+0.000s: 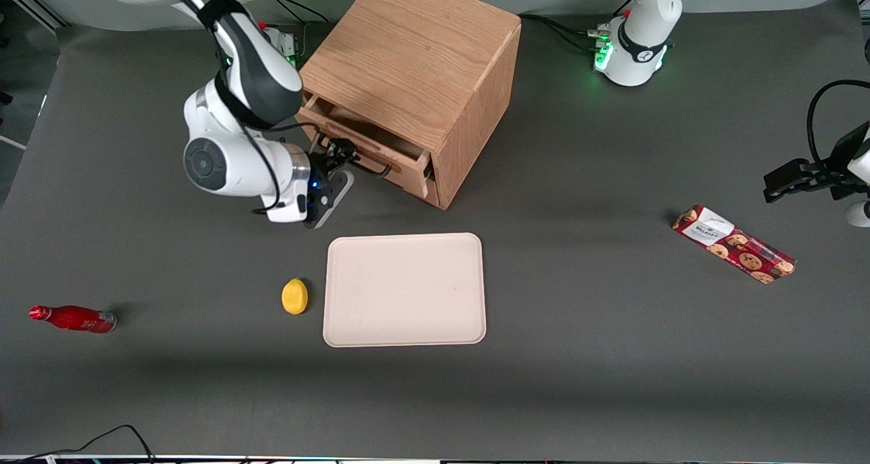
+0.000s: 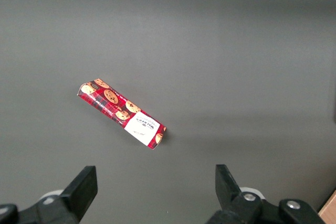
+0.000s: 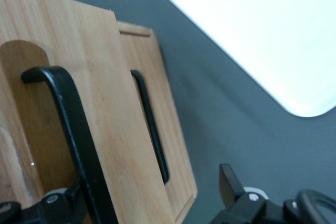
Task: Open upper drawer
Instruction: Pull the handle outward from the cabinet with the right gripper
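Observation:
The oak cabinet (image 1: 414, 56) stands at the back of the table. Its upper drawer (image 1: 380, 148) is pulled out a little, and a strip of its inside shows under the cabinet top. In the right wrist view the upper drawer's front (image 3: 100, 108) juts out past the lower drawer's front (image 3: 168, 145). Each front has a dark bar handle, the upper (image 3: 71, 124) and the lower (image 3: 149, 124). My gripper (image 1: 338, 153) is at the upper drawer's handle (image 1: 372, 170). It is open (image 3: 152, 182). One fingertip (image 3: 71, 200) is against the upper handle bar, the other (image 3: 228, 182) stands apart.
A pale tray (image 1: 404, 289) lies nearer the front camera than the cabinet, with a lemon (image 1: 294, 295) beside it. A red bottle (image 1: 73, 318) lies toward the working arm's end. A cookie box (image 1: 734, 243) lies toward the parked arm's end and shows in the left wrist view (image 2: 122, 114).

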Motion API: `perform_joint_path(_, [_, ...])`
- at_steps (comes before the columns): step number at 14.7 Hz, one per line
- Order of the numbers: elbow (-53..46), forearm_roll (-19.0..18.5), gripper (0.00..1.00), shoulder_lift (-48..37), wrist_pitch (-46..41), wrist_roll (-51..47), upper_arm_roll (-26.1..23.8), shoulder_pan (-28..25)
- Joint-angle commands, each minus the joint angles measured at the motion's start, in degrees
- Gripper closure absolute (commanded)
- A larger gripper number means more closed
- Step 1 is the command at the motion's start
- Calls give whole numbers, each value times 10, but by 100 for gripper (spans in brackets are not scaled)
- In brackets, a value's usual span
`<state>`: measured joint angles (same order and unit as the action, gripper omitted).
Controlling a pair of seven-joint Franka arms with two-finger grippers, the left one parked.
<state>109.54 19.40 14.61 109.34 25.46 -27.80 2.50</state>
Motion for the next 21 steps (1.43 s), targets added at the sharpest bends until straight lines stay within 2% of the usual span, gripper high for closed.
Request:
perform_joint_path(1, [-71,-20,0,47,-14,-5,19,0])
perform_joint_path(6, [-165,-58,0,93,-78,25,66,0])
perform_joint_path(12, [-280,-67,0,150,-127,85,118,0])
perform_joint_path(14, [-332,-89,0,177,-150,95,122,0])
perform_joint_path(17, [-411,-91,0,213,-203,95,126,0])
perform_joint_path(20, [-414,-96,0,163,-230,73,126,-6])
perform_joint_path(21, [-406,-100,0,135,-235,33,126,-7])
